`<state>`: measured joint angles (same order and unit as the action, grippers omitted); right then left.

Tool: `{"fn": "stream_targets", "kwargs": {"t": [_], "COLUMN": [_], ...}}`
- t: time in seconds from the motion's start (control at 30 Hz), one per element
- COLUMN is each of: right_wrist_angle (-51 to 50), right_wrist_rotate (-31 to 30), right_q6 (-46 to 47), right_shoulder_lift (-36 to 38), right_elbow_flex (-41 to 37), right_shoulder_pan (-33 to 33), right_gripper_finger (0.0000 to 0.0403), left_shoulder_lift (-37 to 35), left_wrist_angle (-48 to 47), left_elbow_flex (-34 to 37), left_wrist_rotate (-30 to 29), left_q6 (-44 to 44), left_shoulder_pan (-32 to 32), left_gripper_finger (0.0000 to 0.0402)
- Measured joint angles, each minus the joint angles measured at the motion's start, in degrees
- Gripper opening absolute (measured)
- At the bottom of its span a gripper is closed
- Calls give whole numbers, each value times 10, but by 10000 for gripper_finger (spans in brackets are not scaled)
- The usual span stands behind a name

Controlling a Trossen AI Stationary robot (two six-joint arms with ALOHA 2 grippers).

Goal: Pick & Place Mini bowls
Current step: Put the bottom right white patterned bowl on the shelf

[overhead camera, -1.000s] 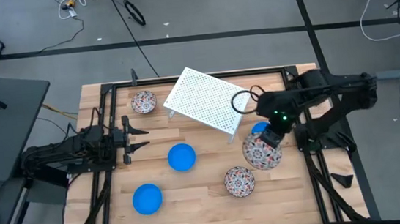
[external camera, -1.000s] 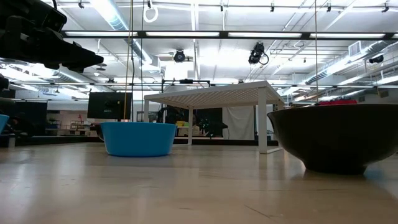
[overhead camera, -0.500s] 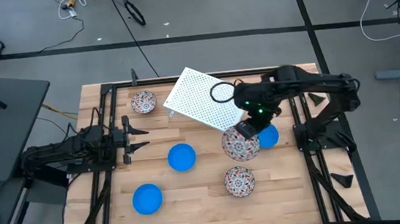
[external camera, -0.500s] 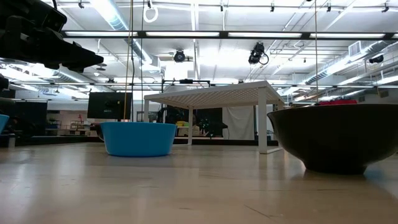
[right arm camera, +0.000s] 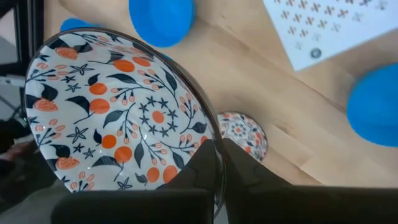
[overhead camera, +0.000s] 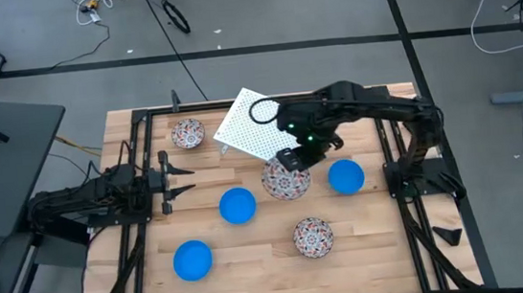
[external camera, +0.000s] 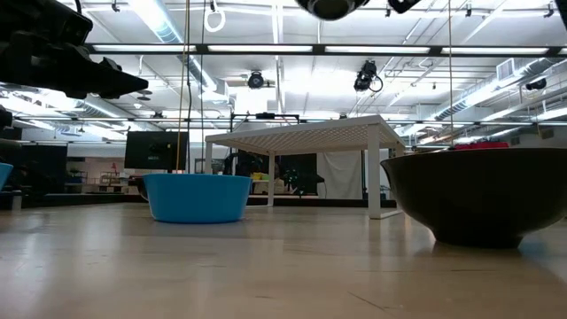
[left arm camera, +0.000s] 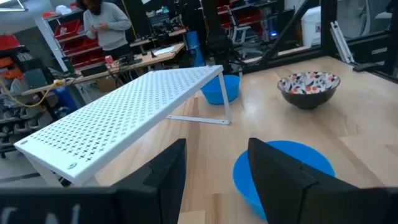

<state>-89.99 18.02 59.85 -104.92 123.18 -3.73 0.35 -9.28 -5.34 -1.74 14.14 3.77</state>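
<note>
My right gripper (overhead camera: 293,160) is over the table's middle, shut on a white bowl with a red-and-dark pattern (overhead camera: 285,179), which also fills the right wrist view (right arm camera: 118,112). Two more patterned bowls stand on their bases, one at the far left (overhead camera: 187,132) and one at the near right (overhead camera: 313,237). Three blue bowls (overhead camera: 237,206) (overhead camera: 193,260) (overhead camera: 345,177) rest on the wood. My left gripper (overhead camera: 176,173) waits open at the table's left; in its wrist view a blue bowl (left arm camera: 292,167) lies beyond its fingers. My right gripper pinches the patterned bowl's rim (right arm camera: 214,155) on the bowl's far-right side, with one finger (right arm camera: 202,163) inside the bowl and the other (right arm camera: 244,167) outside. The fingers slant down from the far right. The bowl is lifted clear, its opening upward; its underside (external camera: 332,7) shows high above the table.
The white perforated rack (overhead camera: 260,125) stands on its legs at the far middle, just beyond the held bowl. Dark frame rails (overhead camera: 393,167) run along both table sides. A person (left arm camera: 102,25) stands in the room behind. Bare wood shows between the near bowls.
My right gripper has carried the patterned bowl from the table's right side toward the left and a little toward the far edge, still lifted. The blue bowl it hid now shows fully. The held bowl's underside has come into the top of the low view.
</note>
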Motion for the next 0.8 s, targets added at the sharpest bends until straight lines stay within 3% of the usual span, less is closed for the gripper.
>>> {"fn": "stream_targets", "kwargs": {"t": [0.37, 0.8], "right_wrist_angle": [58, 127], "right_wrist_rotate": [-5, -14], "right_q6": [18, 23], "right_shoulder_lift": [-78, -121], "right_elbow_flex": [53, 55], "right_shoulder_pan": [-12, -26], "right_gripper_finger": [6, 6], "left_shoulder_lift": [0, 0], "left_wrist_angle": [0, 1], "left_elbow_flex": [0, 0], "left_wrist_rotate": [0, -4], "left_q6": [0, -12], "left_shoulder_pan": [0, 0], "left_gripper_finger": [177, 177]}}
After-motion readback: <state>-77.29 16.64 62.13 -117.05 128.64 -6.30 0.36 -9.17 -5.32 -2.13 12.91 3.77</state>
